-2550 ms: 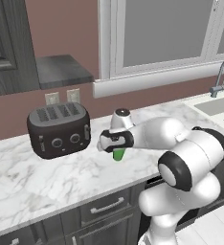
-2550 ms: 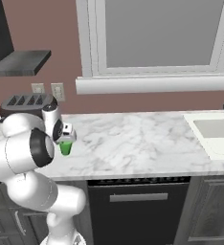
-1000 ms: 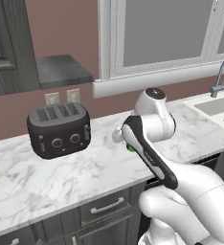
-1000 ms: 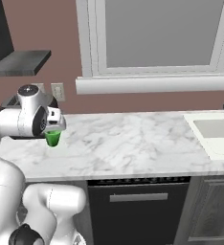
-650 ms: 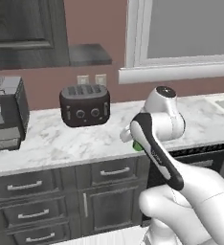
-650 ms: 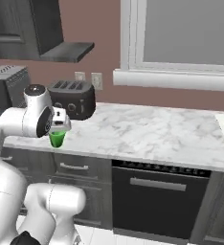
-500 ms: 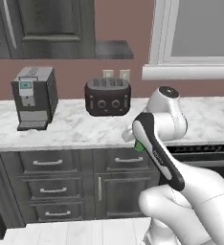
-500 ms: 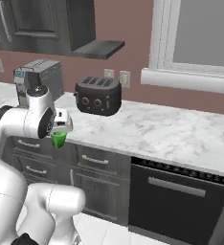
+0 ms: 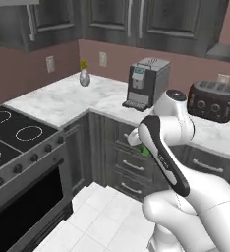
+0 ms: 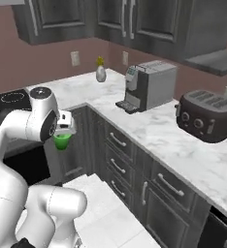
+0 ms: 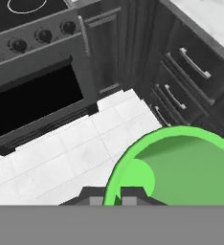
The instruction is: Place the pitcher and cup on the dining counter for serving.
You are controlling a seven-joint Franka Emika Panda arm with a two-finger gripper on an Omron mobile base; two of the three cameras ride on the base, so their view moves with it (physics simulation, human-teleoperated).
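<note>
My gripper is shut on the rim of the small bright green cup, which hangs upright in the air above the kitchen floor, away from the counter. In the left base view a green sliver of the cup peeks out behind my forearm, next to the gripper. Seen from the hand, the cup's open mouth takes up the lower right, with the gripper pinching its near rim. The pitcher and the dining counter are out of view.
An L-shaped marble counter over dark drawers carries a coffee machine, a black toaster and a small vase. A stove with an oven stands at the left. White floor tiles lie below the hand.
The whole picture has swung: the base has turned left along the counter, bringing the coffee machine, vase and stove into view. The cup stays held in the gripper, off the counter.
</note>
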